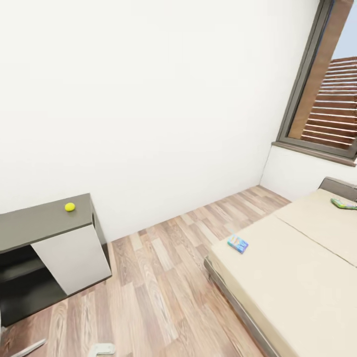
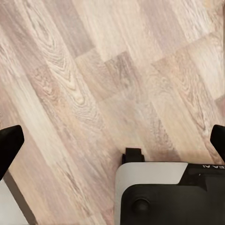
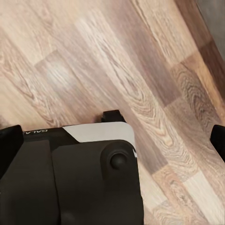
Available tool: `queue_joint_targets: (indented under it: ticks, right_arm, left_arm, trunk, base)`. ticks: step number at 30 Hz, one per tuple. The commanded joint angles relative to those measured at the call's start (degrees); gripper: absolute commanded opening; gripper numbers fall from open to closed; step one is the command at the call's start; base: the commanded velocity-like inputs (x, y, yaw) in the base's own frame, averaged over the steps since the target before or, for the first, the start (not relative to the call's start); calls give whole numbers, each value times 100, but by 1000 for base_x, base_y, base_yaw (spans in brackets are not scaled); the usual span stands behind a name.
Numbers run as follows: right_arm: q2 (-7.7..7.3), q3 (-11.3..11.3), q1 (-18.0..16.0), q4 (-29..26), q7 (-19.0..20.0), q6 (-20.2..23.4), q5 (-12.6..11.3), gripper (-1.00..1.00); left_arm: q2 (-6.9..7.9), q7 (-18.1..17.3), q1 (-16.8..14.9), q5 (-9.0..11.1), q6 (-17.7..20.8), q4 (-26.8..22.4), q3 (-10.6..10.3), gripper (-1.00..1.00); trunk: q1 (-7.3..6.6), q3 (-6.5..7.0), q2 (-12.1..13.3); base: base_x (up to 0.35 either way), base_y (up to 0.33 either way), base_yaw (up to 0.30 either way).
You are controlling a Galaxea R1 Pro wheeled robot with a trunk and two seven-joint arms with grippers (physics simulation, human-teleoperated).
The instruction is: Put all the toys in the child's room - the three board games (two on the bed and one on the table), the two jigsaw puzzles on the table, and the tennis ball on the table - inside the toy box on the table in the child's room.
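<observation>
Head view: a small yellow-green tennis ball (image 1: pixel 70 207) at lower left of the frame, resting on the dark grey top of the bench (image 1: pixel 34 223), near that top's right end. Below the top, a white panel (image 1: pixel 72 258) and a dark open recess to its left. Behind, a plain white wall (image 1: pixel 148 99).

Lower right of the frame: the bed (image 1: pixel 297 277), beige mattress over a dark grey frame. On the mattress near its left corner, a blue board game (image 1: pixel 238 243), lying flat, close to the edge. Far right, at mid height of the frame, a green board game (image 1: pixel 343 204), also flat on the mattress, partly cut by the picture's edge, well apart from the blue one. Upper right, a dark-framed window (image 1: pixel 317 99) with slatted wood beyond.

Between bench and bed, wood-plank floor (image 1: pixel 158 277).

Left wrist view: left tool (image 2: pixel 112 140) over bare floor, two black fingertips (image 2: pixel 10 145) set wide apart at opposite edges of the frame, nothing between them. Part of the robot's base (image 2: pixel 159 197) below.

Right wrist view: right tool (image 3: pixel 112 140) likewise spread wide, black fingertips (image 3: pixel 218 140) at opposite edges, gripping nothing, above floor planks and the robot's dark base (image 3: pixel 70 178).
</observation>
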Motion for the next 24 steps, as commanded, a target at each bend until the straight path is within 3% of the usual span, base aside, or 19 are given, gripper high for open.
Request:
queue_joint_targets:
  ticks: [1, 24]
  right_arm:
    - [4, -14, -3, -11, -21, 25, -22, 100]
    - [36, -14, -3, -11, -16, 22, -12, 100]
  left_arm:
    - [1, 9, 0, -1, 35, -15, 3, 100]
    - [-3, 9, 2, 2, -76, -15, -5, 100]
  trunk:
    - [6, -11, -10]
    - [6, -11, -10]
  base:
    - [295, 158, -196]
    - [288, 126, -31]
